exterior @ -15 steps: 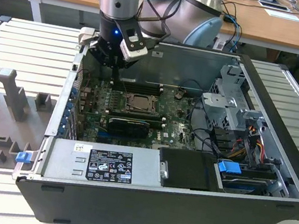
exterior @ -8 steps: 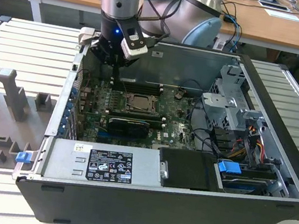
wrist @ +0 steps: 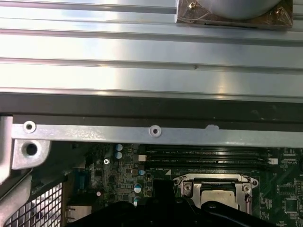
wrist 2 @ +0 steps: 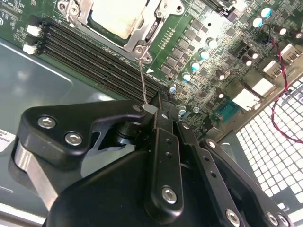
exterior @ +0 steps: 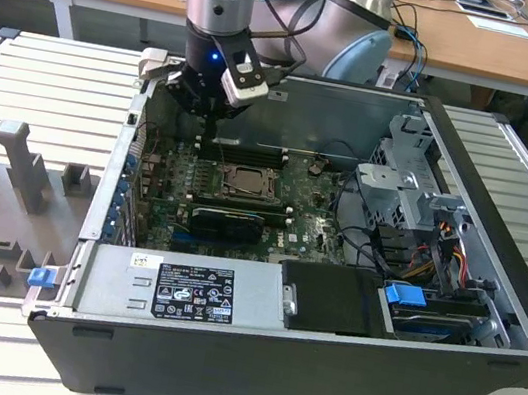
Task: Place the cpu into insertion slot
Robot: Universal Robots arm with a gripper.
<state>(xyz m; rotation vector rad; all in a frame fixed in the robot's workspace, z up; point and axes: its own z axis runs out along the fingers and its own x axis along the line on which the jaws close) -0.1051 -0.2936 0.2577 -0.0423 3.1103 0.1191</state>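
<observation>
**Silver chip lying in its socket, my jaws meeting at the lever's tip**

Exterior view: I am hanging over an open computer case (exterior: 266, 365) that is lying on a ribbed metal table (exterior: 22, 66). My gripper (exterior: 209, 126) is reaching down inside it, just on the far side of the insertion slot (exterior: 243, 182). The slot is sitting in the middle of the green motherboard (exterior: 309, 230), well apart from the grey power-supply box (exterior: 183, 285) at the near wall.

Second wrist view: the cpu (wrist 2: 116, 19) is lying flat inside the slot, its pale top showing through the shiny metal frame. A thin wire lever (wrist 2: 143, 80) is running from the frame's corner, across the long black memory slots (wrist 2: 94, 56), to my fingertips. My jaws are drawn together with no gap showing. The lever's small end tab is touching them at one side, and I cannot tell whether it is pinched or only pressed against.

First wrist view: the case's grey rim (wrist: 94, 133) is crossing the picture, and below it the chip is sitting square in its frame.

I am judging the chip seated and the lever to be the work in hand. Doing it well means keeping contact right at the tab and following the lever's own arc. It also means pressing lightly, so the wire is neither bending nor slipping off across the memory slots.
</observation>
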